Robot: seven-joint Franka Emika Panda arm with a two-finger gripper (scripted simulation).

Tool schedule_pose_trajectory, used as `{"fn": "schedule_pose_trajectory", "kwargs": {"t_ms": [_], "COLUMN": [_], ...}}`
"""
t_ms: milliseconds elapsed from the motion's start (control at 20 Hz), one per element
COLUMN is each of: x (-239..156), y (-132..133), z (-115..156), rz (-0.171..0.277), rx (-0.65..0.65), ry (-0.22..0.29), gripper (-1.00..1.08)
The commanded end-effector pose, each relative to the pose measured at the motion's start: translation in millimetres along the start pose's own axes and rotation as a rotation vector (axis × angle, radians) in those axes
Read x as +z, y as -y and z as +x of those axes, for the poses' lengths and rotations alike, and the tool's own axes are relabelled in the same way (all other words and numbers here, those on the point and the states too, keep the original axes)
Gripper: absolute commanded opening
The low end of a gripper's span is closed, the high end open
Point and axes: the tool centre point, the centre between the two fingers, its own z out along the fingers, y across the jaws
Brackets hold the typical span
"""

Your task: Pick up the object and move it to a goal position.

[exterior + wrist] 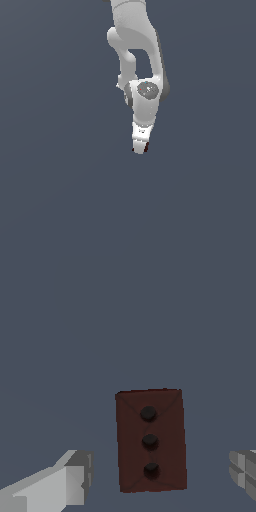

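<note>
The object [132, 456] is a reddish-brown rectangular block with three dark round spots in a row down its middle. In the wrist view it lies on the grey floor between my two fingers, with a gap on each side. My gripper [160, 468] is open, one grey-white finger [70, 478] on one side and the other finger [244, 472] at the picture's edge. In the exterior view the white hand points down with the gripper [140, 148] low over the floor. There the object [146, 147] shows only as thin dark red slivers beside the fingertips.
The white arm [135, 45] comes down from the top of the exterior view. A plain grey floor [60, 190] surrounds the hand, with nothing else in sight.
</note>
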Motion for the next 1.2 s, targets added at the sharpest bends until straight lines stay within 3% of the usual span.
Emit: {"fn": "schedule_pose_trajectory", "kwargs": {"t_ms": [0,450,1150], "x": [1,5,52], "y": [2,2,3], "z": [1,2,2], "rz": [-0.001,0.0,0.0], "rx": [-0.029,-0.045,-0.05], "ry": [-0.001,-0.002,-0.002], "gripper": [1.0,1.0,1.0]}}
